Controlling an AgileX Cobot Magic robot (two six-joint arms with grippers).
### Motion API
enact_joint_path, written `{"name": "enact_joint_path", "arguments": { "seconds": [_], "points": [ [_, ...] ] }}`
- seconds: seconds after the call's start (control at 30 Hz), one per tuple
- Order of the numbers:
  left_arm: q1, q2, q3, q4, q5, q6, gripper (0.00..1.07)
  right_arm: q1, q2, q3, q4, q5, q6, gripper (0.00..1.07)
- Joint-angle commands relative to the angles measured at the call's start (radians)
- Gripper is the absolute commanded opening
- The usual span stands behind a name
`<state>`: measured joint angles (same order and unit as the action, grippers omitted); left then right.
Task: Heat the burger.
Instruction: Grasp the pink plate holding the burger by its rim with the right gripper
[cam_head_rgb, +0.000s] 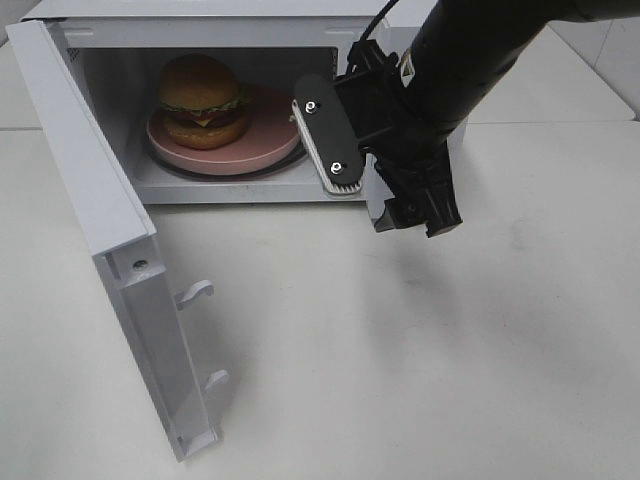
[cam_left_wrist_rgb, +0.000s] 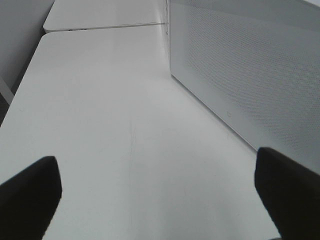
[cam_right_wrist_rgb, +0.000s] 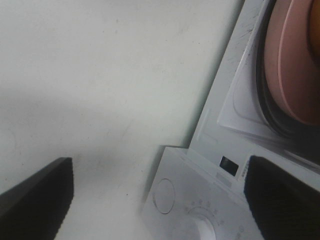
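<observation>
Burger (cam_head_rgb: 203, 98) on plate (cam_head_rgb: 268, 148) in microwave (cam_head_rgb: 240, 186), door (cam_head_rgb: 100, 200) wide; R gripper (cam_right_wrist_rgb: 160, 200) at mouth.

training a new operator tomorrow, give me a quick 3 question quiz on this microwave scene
1. True or false: the microwave door stands wide open.
2. Where is the burger? A) on the bare table B) on the pink plate inside the microwave C) on the microwave's roof
3. What step most likely has to come before heating can start?

Key:
1. True.
2. B.
3. Probably closing the door. The burger is already inside, and the right gripper is open and empty in front of the microwave.
</observation>
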<state>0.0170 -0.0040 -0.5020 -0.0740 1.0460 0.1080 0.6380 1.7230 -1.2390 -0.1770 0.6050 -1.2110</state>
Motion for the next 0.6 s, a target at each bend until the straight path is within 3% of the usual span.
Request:
{"name": "enact_joint_path", "arguments": {
  "seconds": [0.03, 0.6],
  "points": [
    [0.002, -0.022, 0.002, -0.007, -0.008, -0.001, 1.04, 0.016, 0.042, -0.045, 0.002, 0.0, 0.009, 0.88],
    [0.002, -0.022, 0.002, -0.007, -0.008, -0.001, 1.04, 0.028, 0.207, -0.229, 0.006, -0.028, 0.043, 0.87]
  ]
}}
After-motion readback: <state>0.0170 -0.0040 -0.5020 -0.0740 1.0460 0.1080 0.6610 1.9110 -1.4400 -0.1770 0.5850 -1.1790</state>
